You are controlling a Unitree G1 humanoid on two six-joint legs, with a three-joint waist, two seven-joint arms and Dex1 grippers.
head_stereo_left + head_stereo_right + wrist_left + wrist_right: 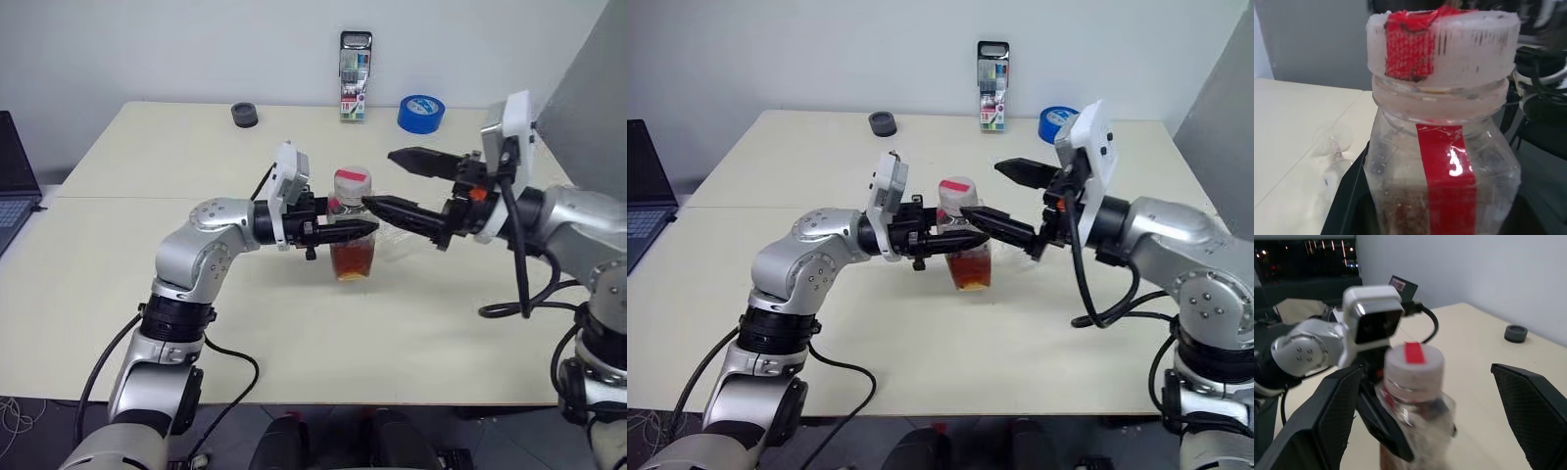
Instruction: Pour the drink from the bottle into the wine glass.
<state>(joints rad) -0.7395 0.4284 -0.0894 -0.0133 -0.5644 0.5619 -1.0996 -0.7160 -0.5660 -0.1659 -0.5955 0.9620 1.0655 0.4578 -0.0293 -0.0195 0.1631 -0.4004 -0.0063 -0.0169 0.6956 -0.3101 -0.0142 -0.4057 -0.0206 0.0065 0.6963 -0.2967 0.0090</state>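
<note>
One bottle (351, 227) of amber drink (352, 260), capped, pinched upright by left claw (345, 232) for uncapping; right claw (404, 182) spread wide just short of cap (352, 181); wine glass (1333, 143) lying beyond on table (147, 157)

Pale cream table (147, 166) — two tops pushed together, seam running across the middle. Plain white wall (196, 49) directly behind the table's far edge. Against that wall, at the far edge of the table, a clear-fronted pack of coloured markers (354, 76) stands upright. Just beside the pack, toward the right, a roll of blue tape (421, 114) lies flat. To the pack's left, well apart from it, a small dark round object (245, 115) — what it is cannot be told. Off the table's left edge, part of an open laptop (14, 186). A grey panel (588, 108) rises beyond the table's right far corner. Light even, soft, no hard shadows. Dark floor under the table's near edge.
</note>
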